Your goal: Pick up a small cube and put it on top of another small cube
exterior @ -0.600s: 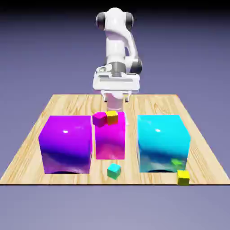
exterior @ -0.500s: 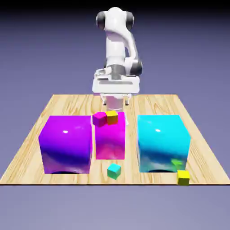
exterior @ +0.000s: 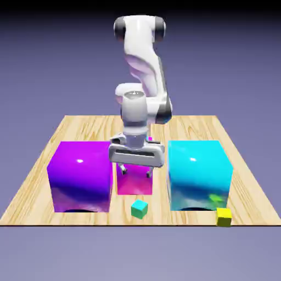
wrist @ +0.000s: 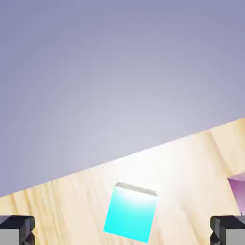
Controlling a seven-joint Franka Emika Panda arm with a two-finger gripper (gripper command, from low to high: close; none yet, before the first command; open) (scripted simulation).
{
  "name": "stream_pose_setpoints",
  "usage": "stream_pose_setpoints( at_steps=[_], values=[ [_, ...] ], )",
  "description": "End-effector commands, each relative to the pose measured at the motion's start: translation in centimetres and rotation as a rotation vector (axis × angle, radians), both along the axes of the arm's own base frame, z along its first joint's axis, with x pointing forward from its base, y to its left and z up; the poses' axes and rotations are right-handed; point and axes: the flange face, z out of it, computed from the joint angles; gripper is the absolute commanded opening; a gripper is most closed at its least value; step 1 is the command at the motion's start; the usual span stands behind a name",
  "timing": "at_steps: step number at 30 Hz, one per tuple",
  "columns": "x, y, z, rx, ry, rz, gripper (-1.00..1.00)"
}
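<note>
The small cube (exterior: 139,208), teal and plain, lies on the wooden table (exterior: 66,131) near its front edge, between the big blocks. My gripper (exterior: 136,171) hangs open a little above and behind it, in front of the tall magenta block (exterior: 134,185). In the hand view the teal cube (wrist: 130,213) shows low in the picture between my two grey fingertips (wrist: 16,229), apart from both. My gripper (wrist: 122,232) holds nothing. A tiny yellow cube (exterior: 223,216) sits at the front corner of the exterior view's right.
A large purple block (exterior: 80,174) stands on the exterior view's left of the magenta block and a large glossy cyan block (exterior: 198,173) on its right. A purple block's corner (wrist: 238,191) shows at the hand view's right edge.
The arm has swung forward and down from behind the blocks. The hand now hangs in front of the magenta block, covering the two tiny cubes seen on its top before. The cubes have not moved.
</note>
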Motion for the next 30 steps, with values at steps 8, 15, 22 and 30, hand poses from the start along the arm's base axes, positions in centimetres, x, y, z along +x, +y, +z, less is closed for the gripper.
stream_pose_setpoints(
  at_steps=[8, 15, 22, 30],
  values=[
    [1.5, -0.6, -8.6, 0.079, 0.285, -0.156, 0.0],
    [0.4, 0.1, -15.4, 0.079, 0.285, -0.156, -1.0],
    [3.5, 4.4, -9.3, 0.097, 0.297, 0.03, -1.0],
    [6.9, 22.6, -7.4, 0.082, 0.288, 0.729, -1.0]
  ],
)
